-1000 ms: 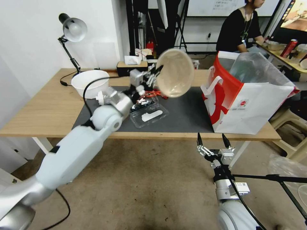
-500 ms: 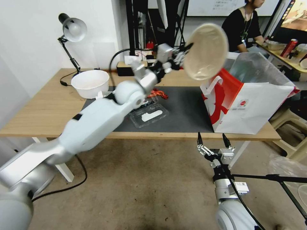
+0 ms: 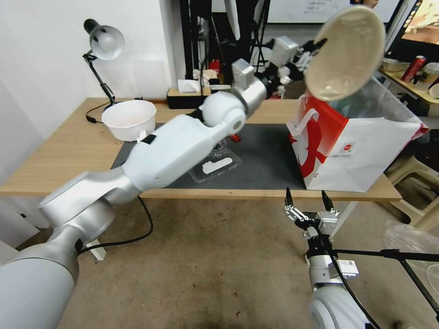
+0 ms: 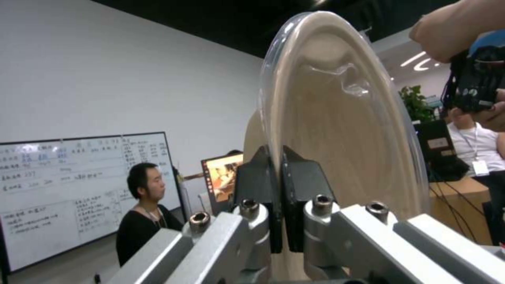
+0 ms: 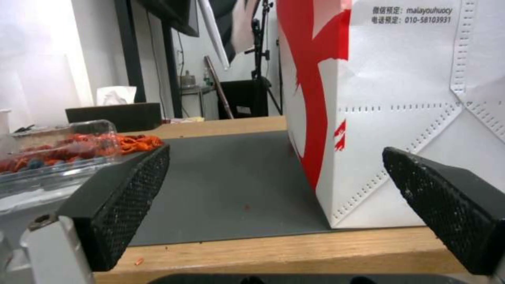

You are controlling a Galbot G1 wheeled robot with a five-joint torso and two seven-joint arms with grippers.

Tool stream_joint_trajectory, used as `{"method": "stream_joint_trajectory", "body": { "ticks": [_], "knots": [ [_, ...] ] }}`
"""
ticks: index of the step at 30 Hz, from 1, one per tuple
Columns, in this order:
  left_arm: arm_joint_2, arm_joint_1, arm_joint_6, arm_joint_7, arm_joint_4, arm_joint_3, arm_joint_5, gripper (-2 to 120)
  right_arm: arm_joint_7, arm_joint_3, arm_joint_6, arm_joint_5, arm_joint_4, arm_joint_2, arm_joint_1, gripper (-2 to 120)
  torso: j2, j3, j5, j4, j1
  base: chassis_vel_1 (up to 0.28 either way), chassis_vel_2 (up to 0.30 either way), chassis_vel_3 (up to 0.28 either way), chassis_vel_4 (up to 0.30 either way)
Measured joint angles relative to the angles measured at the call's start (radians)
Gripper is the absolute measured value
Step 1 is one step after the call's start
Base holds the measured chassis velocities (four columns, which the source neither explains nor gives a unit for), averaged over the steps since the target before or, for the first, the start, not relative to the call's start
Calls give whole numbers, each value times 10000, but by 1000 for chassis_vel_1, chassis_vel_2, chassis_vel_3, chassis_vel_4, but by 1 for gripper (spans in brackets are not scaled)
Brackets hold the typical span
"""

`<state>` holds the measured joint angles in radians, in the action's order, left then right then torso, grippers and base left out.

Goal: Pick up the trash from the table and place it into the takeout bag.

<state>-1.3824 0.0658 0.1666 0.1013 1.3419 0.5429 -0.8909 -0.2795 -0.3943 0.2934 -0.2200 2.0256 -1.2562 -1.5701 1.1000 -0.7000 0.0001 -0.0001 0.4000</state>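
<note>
The left gripper is clamping the rim of the beige round plate, holding it tilted above the open takeout bag standing on the tabletop. The bag's side is reading "malayouhuocy" and "010-58103931". The right gripper is just in front of the table's front edge, a little above tabletop height, fingers apart.

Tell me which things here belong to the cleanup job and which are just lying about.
Job: beige plate clamped in the left pincer above the takeout bag; clamshell; red scraps.

Lying about: desk lamp, tissue box, white bowl.
</note>
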Motion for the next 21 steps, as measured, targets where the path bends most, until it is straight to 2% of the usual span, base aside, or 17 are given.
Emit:
{"method": "stream_joint_trajectory", "body": {
  "ticks": [10, 21],
  "knots": [
    [-353, 45, 70, -124, -224, 361, 124, 0, -5, 49, 24, 14, -16, -81, 19, 100, 0, 0, -1, 1, 0, 0, 0, 0, 0],
    [-748, 217, 205, -145, -498, 402, 264, 0, -3, 49, 68, 28, -21, -102, -28, 100, 0, 0, 0, 0, 0, 0, 0, 0, 0]
  ]
}}
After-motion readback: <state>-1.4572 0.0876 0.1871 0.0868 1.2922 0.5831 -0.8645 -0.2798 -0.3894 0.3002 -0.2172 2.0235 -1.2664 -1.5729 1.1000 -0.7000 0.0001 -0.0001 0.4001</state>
